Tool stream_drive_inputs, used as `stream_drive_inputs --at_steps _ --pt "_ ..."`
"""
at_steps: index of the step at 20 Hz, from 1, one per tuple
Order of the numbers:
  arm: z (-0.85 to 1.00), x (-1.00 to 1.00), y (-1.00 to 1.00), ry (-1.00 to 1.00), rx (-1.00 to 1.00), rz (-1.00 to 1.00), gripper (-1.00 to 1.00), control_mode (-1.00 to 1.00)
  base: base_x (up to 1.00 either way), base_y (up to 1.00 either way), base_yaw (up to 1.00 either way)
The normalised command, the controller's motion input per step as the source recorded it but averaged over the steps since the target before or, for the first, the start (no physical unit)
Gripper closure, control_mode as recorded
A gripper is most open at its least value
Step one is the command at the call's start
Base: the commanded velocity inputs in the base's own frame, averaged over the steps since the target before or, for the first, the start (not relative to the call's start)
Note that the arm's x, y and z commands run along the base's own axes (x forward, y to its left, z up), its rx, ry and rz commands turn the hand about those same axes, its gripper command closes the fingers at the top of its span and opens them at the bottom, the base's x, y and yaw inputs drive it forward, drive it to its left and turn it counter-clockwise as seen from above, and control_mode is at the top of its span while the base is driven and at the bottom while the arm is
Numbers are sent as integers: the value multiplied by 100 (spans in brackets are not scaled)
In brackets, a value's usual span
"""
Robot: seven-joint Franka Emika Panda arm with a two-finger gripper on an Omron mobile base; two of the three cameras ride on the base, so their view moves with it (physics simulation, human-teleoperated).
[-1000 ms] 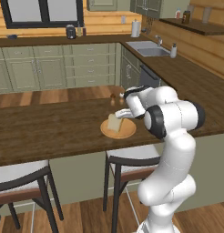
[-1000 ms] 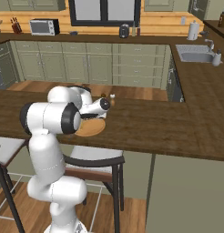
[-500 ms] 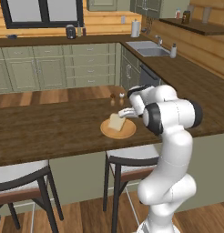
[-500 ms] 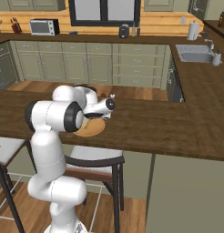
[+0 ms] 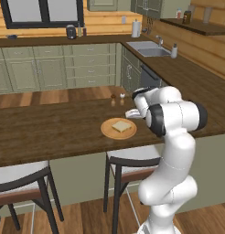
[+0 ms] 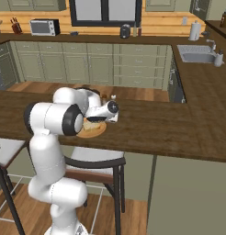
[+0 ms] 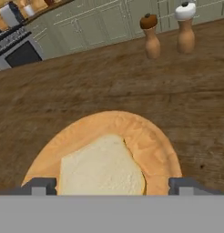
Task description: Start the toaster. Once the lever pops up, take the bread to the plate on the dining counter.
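now bread (image 7: 101, 166) flat on plate (image 7: 150, 141), between spread end effector (image 7: 112, 185) fingers, unheld.

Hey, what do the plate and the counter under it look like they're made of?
The plate looks like matte glazed ceramic or maybe wood: orange-tan, faintly mottled, no shine. The dining counter looks like dark brown wood, with visible grain streaks and a dull finish. Being rendered, both are best guesses. The bread lies flat on the plate.
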Motion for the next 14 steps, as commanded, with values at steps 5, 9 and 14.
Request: stream_drive_inputs --at_steps 5,9,14 --pt "24 -40 -23 -3 -14 -19 -100 -100 0 0 0" --pt "98 -99 0 -20 -12 -13 -100 -100 0 0 0" --pt "100 -94 0 -16 -8 -10 -100 -100 0 0 0"
